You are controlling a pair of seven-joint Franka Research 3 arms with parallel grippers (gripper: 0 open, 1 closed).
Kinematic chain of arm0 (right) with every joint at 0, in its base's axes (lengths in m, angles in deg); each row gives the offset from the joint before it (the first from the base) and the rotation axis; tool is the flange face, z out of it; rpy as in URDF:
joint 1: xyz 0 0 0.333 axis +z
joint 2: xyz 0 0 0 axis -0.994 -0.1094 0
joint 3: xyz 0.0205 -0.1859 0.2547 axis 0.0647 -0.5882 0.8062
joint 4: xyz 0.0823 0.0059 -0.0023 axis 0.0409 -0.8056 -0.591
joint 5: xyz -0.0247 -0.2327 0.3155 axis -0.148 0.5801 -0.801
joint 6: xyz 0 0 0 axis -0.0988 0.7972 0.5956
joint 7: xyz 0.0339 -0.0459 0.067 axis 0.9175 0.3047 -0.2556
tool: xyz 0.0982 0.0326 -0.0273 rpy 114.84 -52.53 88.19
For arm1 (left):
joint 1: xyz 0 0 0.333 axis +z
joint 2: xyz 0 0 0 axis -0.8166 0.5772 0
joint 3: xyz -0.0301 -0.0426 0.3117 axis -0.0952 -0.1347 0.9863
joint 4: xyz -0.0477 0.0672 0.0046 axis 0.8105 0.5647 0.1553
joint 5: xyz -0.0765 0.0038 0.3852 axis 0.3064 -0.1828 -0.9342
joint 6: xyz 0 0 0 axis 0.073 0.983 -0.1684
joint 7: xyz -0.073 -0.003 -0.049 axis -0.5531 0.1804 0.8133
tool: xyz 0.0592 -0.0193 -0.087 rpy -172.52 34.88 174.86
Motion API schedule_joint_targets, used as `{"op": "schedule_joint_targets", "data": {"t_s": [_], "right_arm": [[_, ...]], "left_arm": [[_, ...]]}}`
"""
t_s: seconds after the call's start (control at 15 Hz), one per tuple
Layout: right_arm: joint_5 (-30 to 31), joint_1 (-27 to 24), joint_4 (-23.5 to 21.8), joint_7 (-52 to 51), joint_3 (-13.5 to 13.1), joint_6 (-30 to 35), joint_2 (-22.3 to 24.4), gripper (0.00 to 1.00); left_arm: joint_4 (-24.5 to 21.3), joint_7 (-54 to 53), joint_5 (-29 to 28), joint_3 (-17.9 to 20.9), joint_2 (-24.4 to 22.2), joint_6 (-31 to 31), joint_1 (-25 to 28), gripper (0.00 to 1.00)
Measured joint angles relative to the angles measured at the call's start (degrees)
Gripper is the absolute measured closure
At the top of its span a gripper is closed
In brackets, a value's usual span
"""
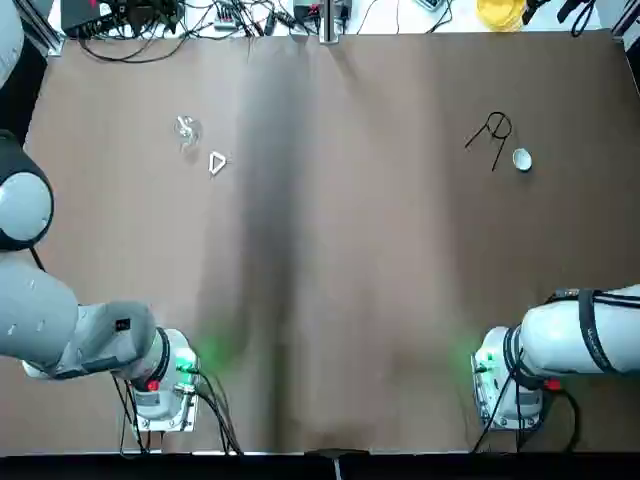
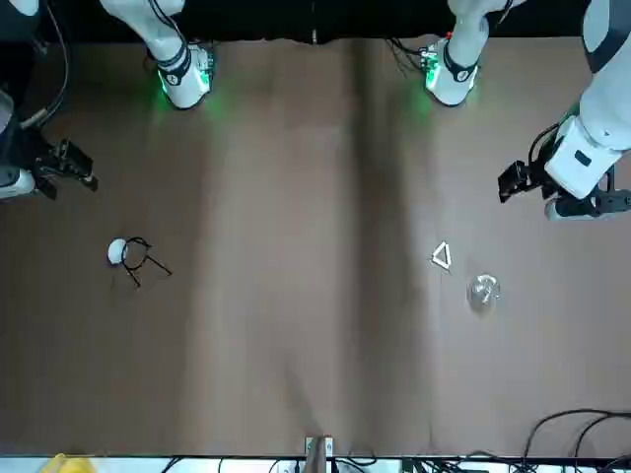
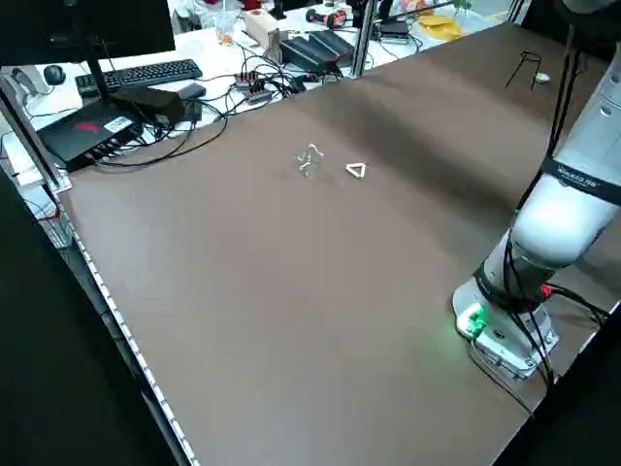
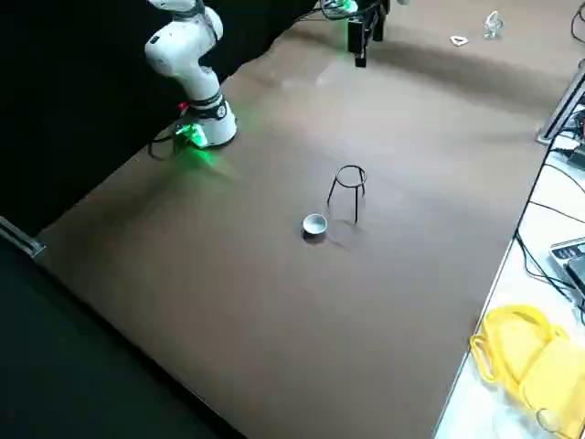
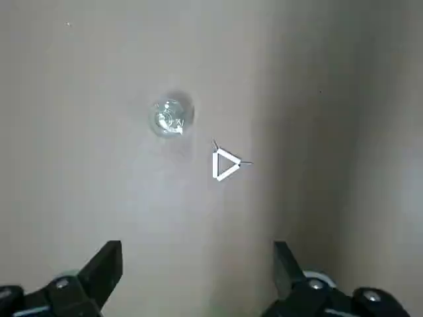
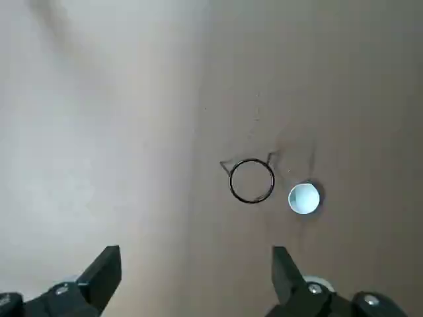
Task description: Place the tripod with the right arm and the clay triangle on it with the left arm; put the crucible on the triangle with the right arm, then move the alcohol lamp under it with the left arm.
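The black wire tripod (image 1: 495, 135) stands upright on the far right of the table, with the white crucible (image 1: 521, 159) right beside it. On the far left the clear glass alcohol lamp (image 1: 187, 128) sits close to the white clay triangle (image 1: 217, 164), which lies flat. My left gripper (image 5: 195, 264) hangs open high above the lamp (image 5: 172, 117) and triangle (image 5: 226, 164), holding nothing. High over the tripod ring (image 6: 252, 179) and crucible (image 6: 304, 199), my right gripper (image 6: 195, 267) is open too and empty.
Both arm bases (image 1: 165, 385) (image 1: 510, 385) sit at the near edge with green lights. Cables and electronics (image 1: 180, 15) and a yellow object (image 1: 500, 12) lie along the far edge. A keyboard (image 3: 146, 73) rests on a side desk.
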Motion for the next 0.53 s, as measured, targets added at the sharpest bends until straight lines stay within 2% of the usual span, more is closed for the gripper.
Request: {"op": "schedule_joint_targets", "data": {"t_s": [0.53], "right_arm": [[0.3,0.5,-0.2,0.4,0.0,-0.6,0.0,0.00]], "left_arm": [[-0.1,0.0,-0.4,0.1,0.5,0.0,0.2,0.00]]}}
